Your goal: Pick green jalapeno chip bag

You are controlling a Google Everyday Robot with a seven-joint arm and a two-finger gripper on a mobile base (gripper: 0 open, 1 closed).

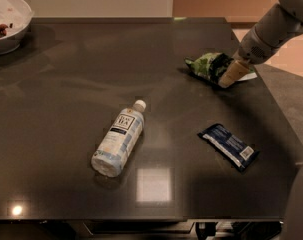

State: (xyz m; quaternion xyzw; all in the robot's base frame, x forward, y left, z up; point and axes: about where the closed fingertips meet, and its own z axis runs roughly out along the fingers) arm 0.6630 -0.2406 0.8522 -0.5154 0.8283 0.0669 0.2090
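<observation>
Cataloguing the tabletop as seen from my remote station

Item 1: gripper (231,74). I found it at the far right of the dark table (66,94), low over the surface, at the end of a grey arm (273,31) that came in from the upper right corner of the view. Its pale, cream-coloured tip lay against the right end of the green jalapeno chip bag (207,65) and covered part of it. Whether it had closed on the bag or only rested there, I was unable to make out.

Item 2: green jalapeno chip bag. It was crumpled, green with lighter patches, and lay on the table near the far right edge. Its left end pointed toward the table's middle. A white patch showed on the table just right of the gripper tip, and I could not say whether it belonged to the bag.

Item 3: clear bottle (118,144). It lay on its side near the middle of the table, white cap toward the far side, with a pale label bearing a dark panel. It was well apart from the bag.

Item 4: dark blue packet (228,145). It was flat, with a white label, and lay at a slant on the near right of the table, apart from both the bag and the bottle.

Item 5: white bowl (11,31). It stood at the far left corner, cut off by the edge of the view, with a few small reddish pieces inside.
</observation>
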